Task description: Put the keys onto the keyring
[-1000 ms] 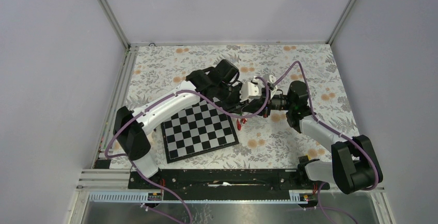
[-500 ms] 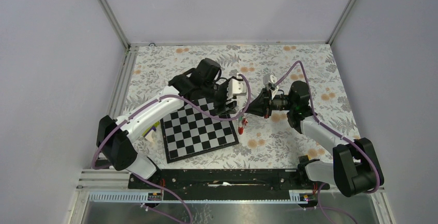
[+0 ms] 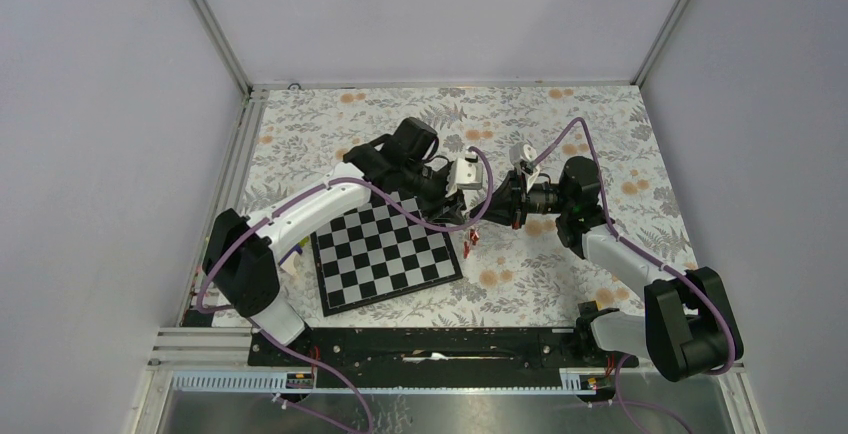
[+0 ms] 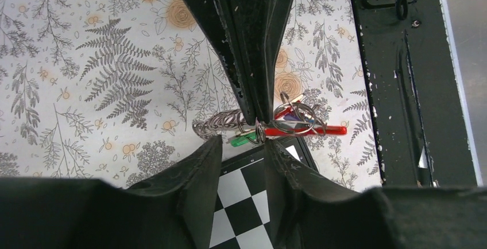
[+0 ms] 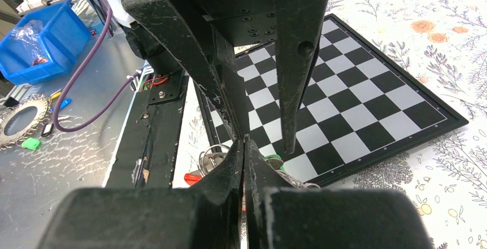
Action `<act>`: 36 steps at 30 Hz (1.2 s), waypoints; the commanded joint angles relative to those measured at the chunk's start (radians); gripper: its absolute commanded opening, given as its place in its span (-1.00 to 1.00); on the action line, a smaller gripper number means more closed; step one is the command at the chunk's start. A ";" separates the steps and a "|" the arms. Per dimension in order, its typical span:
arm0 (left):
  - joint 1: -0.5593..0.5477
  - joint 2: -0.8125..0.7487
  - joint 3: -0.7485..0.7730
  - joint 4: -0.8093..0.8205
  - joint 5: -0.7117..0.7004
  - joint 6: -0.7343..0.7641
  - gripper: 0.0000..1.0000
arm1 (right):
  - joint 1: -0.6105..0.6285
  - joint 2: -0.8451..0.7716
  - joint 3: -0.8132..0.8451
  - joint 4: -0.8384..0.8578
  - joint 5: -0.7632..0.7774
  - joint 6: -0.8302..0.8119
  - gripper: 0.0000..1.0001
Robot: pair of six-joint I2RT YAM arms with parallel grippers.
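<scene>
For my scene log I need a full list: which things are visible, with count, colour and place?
Tablecloth: one, floral, covering the table.
Chessboard: one, black-and-white, before the left arm.
Keyring: one, silver, by the chessboard's right edge.
Keys: number unclear, one green head, bunched with the keyring.
Chain: one, silver, beside the bunch.
Bin: one, blue, off the table.
Left claw: one, black, open at the bunch.
Right claw: one, black, shut, tips at the bunch.

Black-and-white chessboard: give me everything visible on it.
The black-and-white chessboard is a thin, rigid-looking square panel with a black border, lying flat on the floral tablecloth, turned askew to the table edges. The left arm reaches above its far edge. The silver keyring bundle shows just off its right corner; contact unclear.
</scene>
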 commanded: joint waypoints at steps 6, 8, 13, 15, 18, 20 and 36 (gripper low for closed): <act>-0.001 0.022 -0.007 0.036 0.078 0.006 -0.35 | -0.008 -0.015 0.040 0.063 -0.026 0.002 -1.00; -0.001 0.022 -0.010 0.036 0.084 0.006 -0.39 | -0.009 -0.014 0.040 0.062 -0.026 0.000 -1.00; 0.000 0.025 -0.012 0.036 0.107 0.002 -0.50 | -0.009 -0.011 0.039 0.059 -0.026 -0.003 -1.00; -0.001 0.026 -0.015 0.036 0.113 -0.001 -0.56 | -0.010 -0.012 0.039 0.055 -0.025 -0.007 -1.00; 0.000 0.026 -0.020 0.037 0.122 -0.003 -0.63 | -0.010 -0.012 0.040 0.051 -0.026 -0.010 -1.00; 0.000 0.025 -0.025 0.037 0.126 -0.005 -0.70 | -0.011 -0.012 0.040 0.051 -0.026 -0.012 -1.00; -0.003 0.027 -0.050 0.037 0.154 0.006 -1.00 | -0.013 -0.009 0.040 0.040 -0.025 -0.024 -1.00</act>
